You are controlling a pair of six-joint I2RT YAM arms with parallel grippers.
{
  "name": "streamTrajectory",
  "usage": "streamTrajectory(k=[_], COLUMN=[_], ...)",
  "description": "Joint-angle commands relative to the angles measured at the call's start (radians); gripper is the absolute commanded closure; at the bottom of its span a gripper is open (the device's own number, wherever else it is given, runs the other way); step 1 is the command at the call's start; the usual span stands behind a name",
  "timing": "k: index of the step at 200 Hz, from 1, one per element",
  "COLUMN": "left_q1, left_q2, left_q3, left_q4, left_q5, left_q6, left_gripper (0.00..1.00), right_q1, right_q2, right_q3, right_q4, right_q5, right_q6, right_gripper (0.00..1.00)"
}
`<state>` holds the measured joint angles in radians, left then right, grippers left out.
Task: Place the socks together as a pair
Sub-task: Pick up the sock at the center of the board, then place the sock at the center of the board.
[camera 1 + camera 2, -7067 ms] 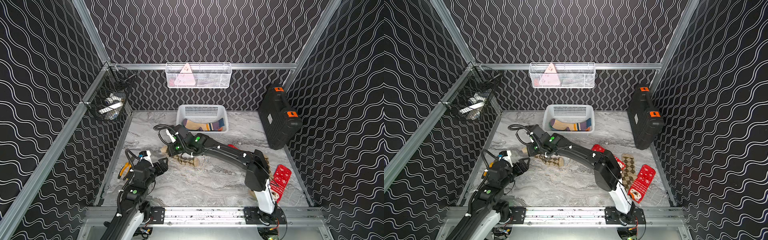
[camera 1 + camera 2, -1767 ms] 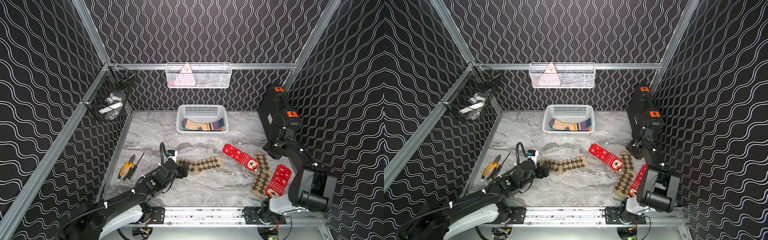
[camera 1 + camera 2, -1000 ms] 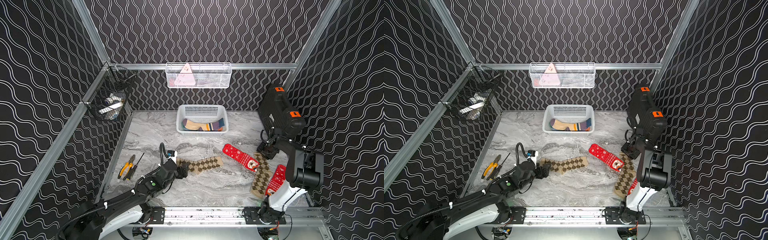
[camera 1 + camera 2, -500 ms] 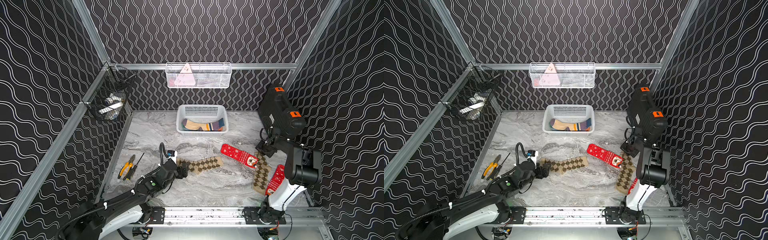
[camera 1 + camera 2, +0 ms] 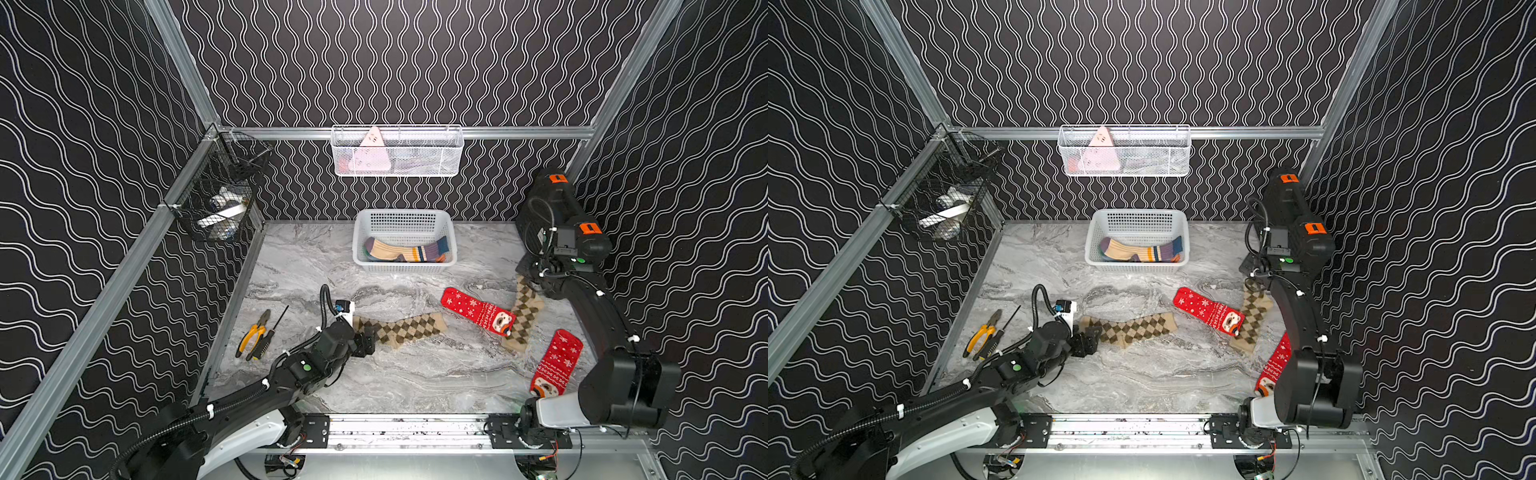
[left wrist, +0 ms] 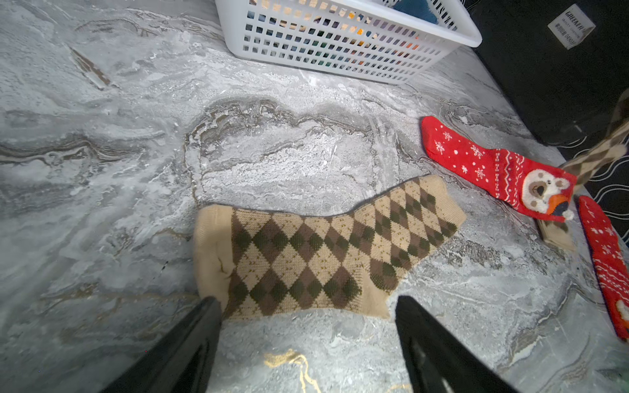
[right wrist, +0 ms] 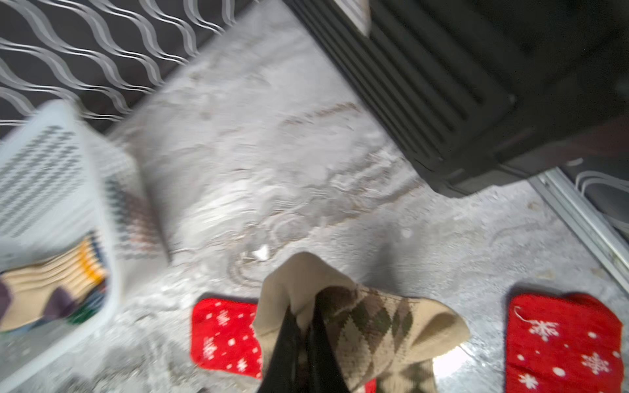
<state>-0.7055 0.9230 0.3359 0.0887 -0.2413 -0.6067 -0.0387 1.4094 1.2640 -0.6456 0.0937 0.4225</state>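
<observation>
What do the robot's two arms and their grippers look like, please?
The left arm and right arm are matte black with white base links, small green indicator lights and black cables fastened by white ties. The left gripper and right gripper have slim, flat black fingers.

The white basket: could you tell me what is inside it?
Cream, purple and teal striped sock fabric shows in the white basket; how many socks, and anything beneath, is covered.
</observation>
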Motion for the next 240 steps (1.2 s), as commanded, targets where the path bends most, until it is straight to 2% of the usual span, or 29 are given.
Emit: streamTrajectory(k=[1, 30, 48, 85, 114, 138, 196, 233, 240], left_q1=[0.0, 0.001, 0.001, 0.0, 0.0, 0.001, 0.003, 0.003, 0.005], left_q2=[-0.027, -0.066, -0.074, -0.073, -0.076, -0.088, -0.108, -0.115, -0.119], left_q3=[0.013, 0.019, 0.022, 0.03, 0.032, 0.038, 0.047, 0.056, 0.058], left_q4=[-0.035, -0.074, -0.09, -0.123, -0.144, -0.17, -0.204, -0.224, -0.231], left_q5=[-0.036, -0.058, -0.067, -0.08, -0.093, -0.116, -0.155, -0.172, -0.178], left_q6=[0.002, 0.002, 0.001, 0.0, -0.004, -0.002, 0.003, 0.005, 0.008], left_gripper=[0.15, 0.15, 0.15, 0.15, 0.15, 0.15, 0.15, 0.15, 0.15], right_q1=[0.043, 0.109, 0.175, 0.283, 0.293, 0.3, 0.38, 0.488, 0.538], right_q2=[-0.041, -0.074, -0.085, -0.126, -0.142, -0.14, -0.134, -0.117, -0.11], right_q3=[0.044, 0.084, 0.094, 0.059, 0.062, 0.087, 0.148, 0.102, 0.088], right_q4=[-0.08, -0.113, -0.145, -0.15, -0.148, -0.138, -0.109, -0.032, -0.013], right_q5=[-0.007, -0.214, -0.289, -0.367, -0.382, -0.45, -0.52, -0.618, -0.641], right_q6=[-0.012, -0.011, -0.013, 0.002, -0.004, 0.002, 0.029, 0.079, 0.088], right_gripper=[1.0, 0.99, 0.99, 0.99, 0.98, 0.98, 0.97, 0.95, 0.94])
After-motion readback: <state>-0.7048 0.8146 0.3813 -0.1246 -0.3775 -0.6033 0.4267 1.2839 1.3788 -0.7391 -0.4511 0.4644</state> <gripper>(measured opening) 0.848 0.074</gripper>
